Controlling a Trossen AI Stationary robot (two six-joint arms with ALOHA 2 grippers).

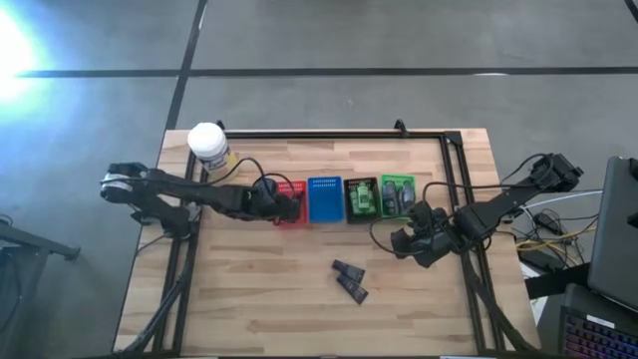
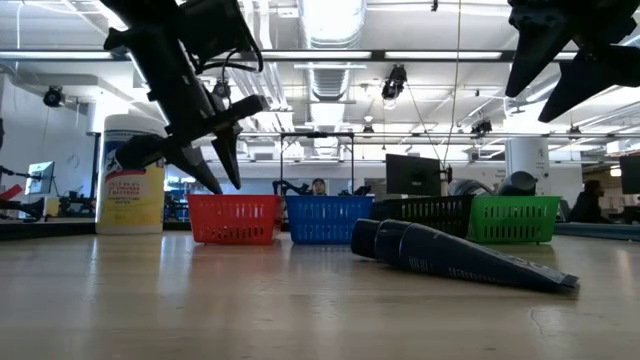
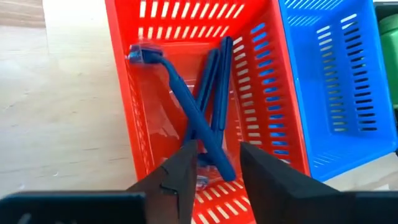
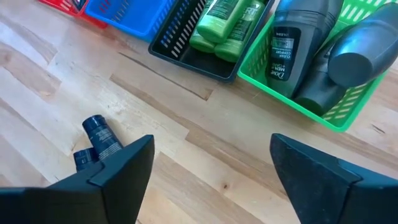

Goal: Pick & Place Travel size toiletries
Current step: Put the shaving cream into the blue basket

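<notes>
A robotics lab or open industrial workspace: a wooden counter (image 1: 249, 299) on a black metal frame stands on bare concrete floor (image 1: 399, 40), with exposed ceiling ducts (image 2: 335, 30), strip lights, and computer monitors (image 2: 412, 175) at twelve o'clock behind it.

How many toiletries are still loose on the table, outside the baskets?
2. Both are dark tubes lying on the bare wood in front of the basket row: one nearer the baskets, the other just beyond it toward the front edge. The pincers may hide others.
</notes>
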